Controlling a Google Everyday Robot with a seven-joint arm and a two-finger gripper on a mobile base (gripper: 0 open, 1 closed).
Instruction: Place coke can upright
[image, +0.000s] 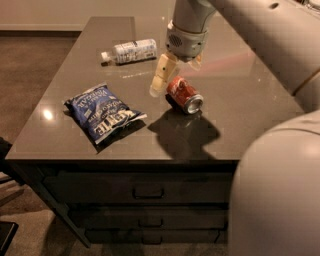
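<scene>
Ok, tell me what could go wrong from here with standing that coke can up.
The coke can lies on its side, so a nudge from the open end effector beside it could roll it away. One finger sits beside the can, not around it, so closing may miss.

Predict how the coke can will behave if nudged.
Lying on its side, the coke can would probably roll. Its smooth metal skin may slip between fingers. The gripper hangs open at its far end.
</scene>
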